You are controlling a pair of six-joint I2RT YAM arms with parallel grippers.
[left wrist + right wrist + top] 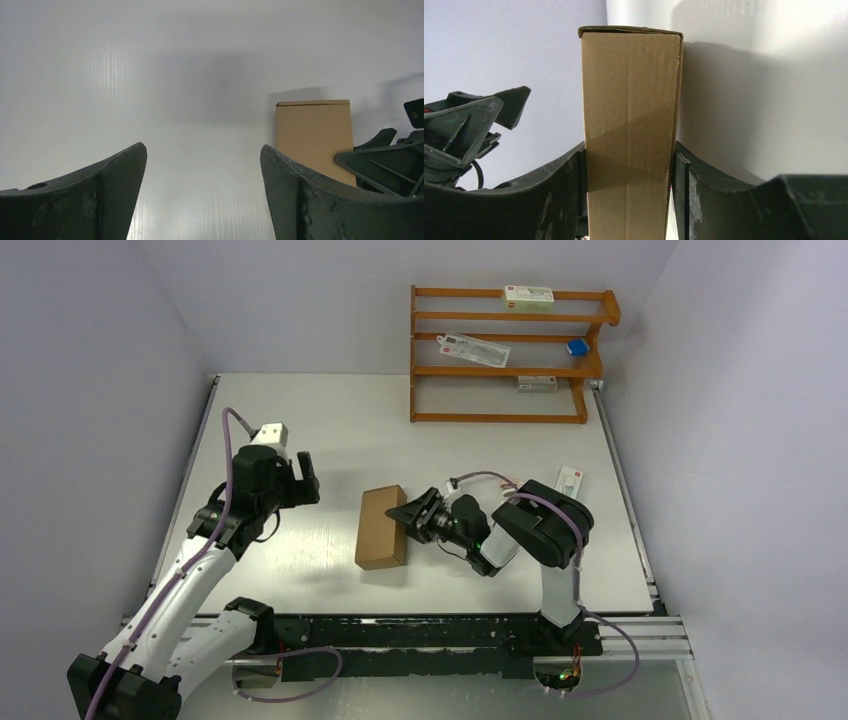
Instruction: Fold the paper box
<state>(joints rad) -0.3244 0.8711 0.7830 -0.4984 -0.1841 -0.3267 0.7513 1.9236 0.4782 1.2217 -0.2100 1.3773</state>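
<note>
- Mid-table, the brown paper box (382, 527) lies lengthwise from near to far. The right gripper (404, 512) reaches in from its right side. Whether the carton rests fully on the white table (330, 420) cannot be told.
- From the right wrist, both fingers (551, 200) press flat against opposite faces of the carton, pinching it.
- The left gripper (308, 480) hovers to the left, apart from the box, jaws spread around nothing.
- Risk: the thin cardboard walls may buckle under too hard a squeeze, denting the box.
- Risk: gripped from one side only, the carton could pivot or slip free if the arm swings.
- Risk: a left-arm approach from the side might shove the box or strike the right fingers.
</note>
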